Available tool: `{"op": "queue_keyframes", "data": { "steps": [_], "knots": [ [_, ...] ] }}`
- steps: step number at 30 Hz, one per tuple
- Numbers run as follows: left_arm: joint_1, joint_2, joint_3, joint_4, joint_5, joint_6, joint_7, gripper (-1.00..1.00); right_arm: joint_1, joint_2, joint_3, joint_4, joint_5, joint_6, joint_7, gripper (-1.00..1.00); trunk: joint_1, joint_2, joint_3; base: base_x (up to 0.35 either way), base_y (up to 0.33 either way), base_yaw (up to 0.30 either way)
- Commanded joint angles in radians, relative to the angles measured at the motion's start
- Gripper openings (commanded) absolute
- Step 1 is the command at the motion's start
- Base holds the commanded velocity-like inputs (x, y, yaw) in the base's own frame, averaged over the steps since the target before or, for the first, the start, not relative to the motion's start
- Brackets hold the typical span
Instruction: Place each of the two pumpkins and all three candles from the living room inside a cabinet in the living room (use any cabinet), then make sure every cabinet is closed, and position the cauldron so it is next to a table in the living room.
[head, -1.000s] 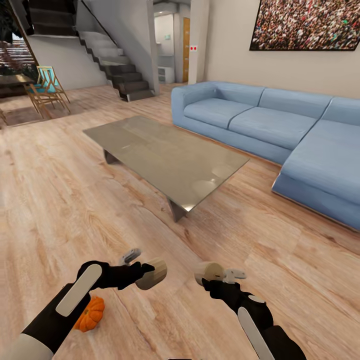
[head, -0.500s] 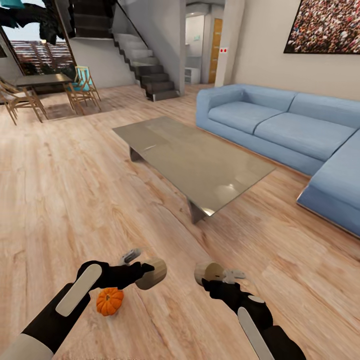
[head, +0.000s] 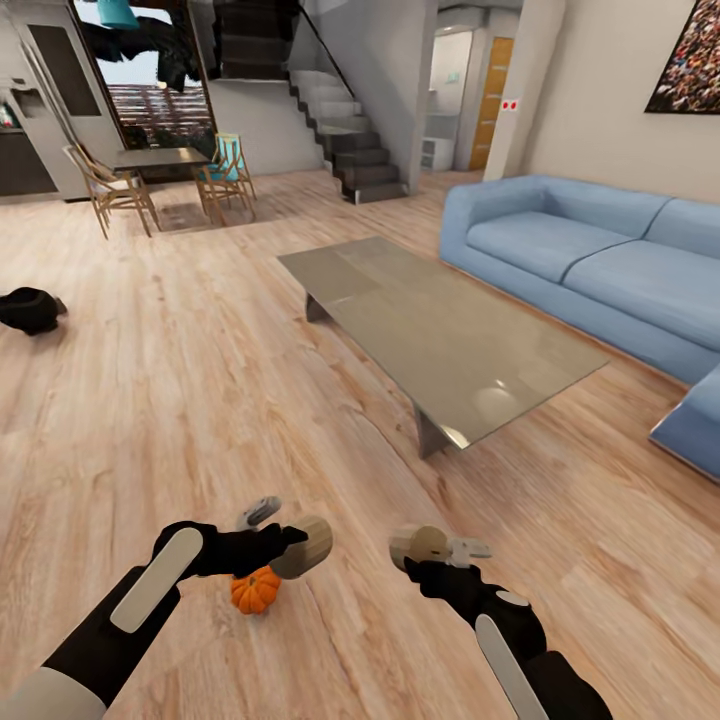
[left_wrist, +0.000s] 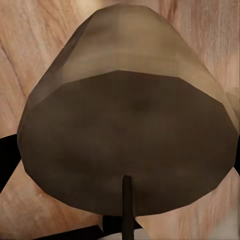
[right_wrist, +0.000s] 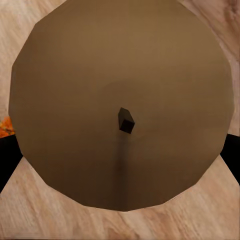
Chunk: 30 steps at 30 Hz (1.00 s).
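Candles, two stubby olive-beige cylinders: one clenched in the left claw (head: 283, 538), candle (head: 303, 546) lying sideways; the other (head: 418, 546) clenched in the right claw (head: 452, 552), wick end (right_wrist: 126, 120) facing its wrist camera. Small orange ribbed pumpkin (head: 255, 590) sat on the wood floor (head: 200, 400) beneath the left claw. Squat black cauldron (head: 28, 309) lay far left, well apart from the low glass-topped coffee table (head: 440, 335).

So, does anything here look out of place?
Yes. A pumpkin sits on the bare wooden floor below the left end effector, and a black cauldron stands alone on the floor near the dining area.
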Motion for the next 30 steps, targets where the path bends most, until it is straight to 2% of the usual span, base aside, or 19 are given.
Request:
{"op": "queue_keyframes", "data": {
  "steps": [1,28,30],
  "knots": [
    [-0.001,0.001,-0.001,0.0,0.014,-0.002,0.009,-1.0,0.0,-0.001,0.002,-0.002,-0.011,0.002,-0.009,-1.0,-0.004,0.007,0.002,0.0,0.0,0.292],
    [-0.001,0.001,0.0,0.006,0.012,-0.002,0.009,-1.0,0.0,0.0,0.004,0.001,-0.007,0.002,-0.009,-1.0,-0.108,0.196,0.087,0.0,0.0,0.292],
    [-0.001,0.001,0.0,0.006,0.012,-0.002,0.009,-1.0,0.0,-0.001,0.004,-0.001,-0.007,0.002,-0.009,-1.0,-0.108,0.196,0.087,0.0,0.0,0.292]
  ]
}}
